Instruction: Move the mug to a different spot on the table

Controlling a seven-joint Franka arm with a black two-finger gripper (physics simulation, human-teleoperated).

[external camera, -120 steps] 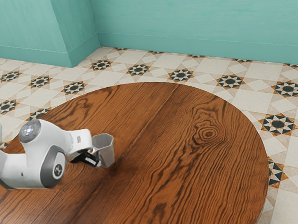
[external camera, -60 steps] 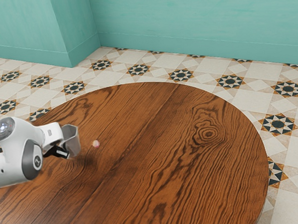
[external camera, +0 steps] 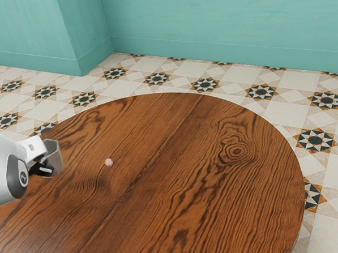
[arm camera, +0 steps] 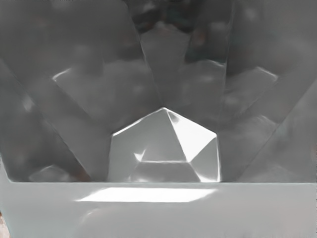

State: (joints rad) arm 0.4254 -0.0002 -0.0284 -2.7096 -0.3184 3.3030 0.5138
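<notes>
- Exterior view: the arm (external camera: 7, 176) enters at 9 o'clock, and its gripper (external camera: 45, 168) carries the mug (external camera: 53, 154) above the table (external camera: 205, 175), close to the table's 9 o'clock rim
- Gripper: the black fingers sit against the mug's wall at its 7 o'clock side; they are judged to be pinching that wall, since the mug appears to hang clear of the wood with nothing else bearing it
- Mug: grey and faceted, with its mouth turned up toward 12 o'clock and somewhat tilted; the handle cannot be made out
- Wrist view: the mug's faceted grey inside lies close under the hand, with the pale panels of its floor catching the light
- Bead (external camera: 108, 162): a small pink bead rests on the wood at 3 o'clock of the mug, apart from it; its purpose cannot be told
- Step in hand (judgement): the carry; the mug is grasped and aloft and has not yet been set down at a new spot
- Next move (judgement): pick a bare patch of wood well inside the rim, level the mug so that its base faces the table, and lower it until the base meets the surface
- Release (judgement): spread the fingers only once the mug bears its own weight, then draw the hand straight up so that the wall is not dragged and the mug is not tipped
</notes>
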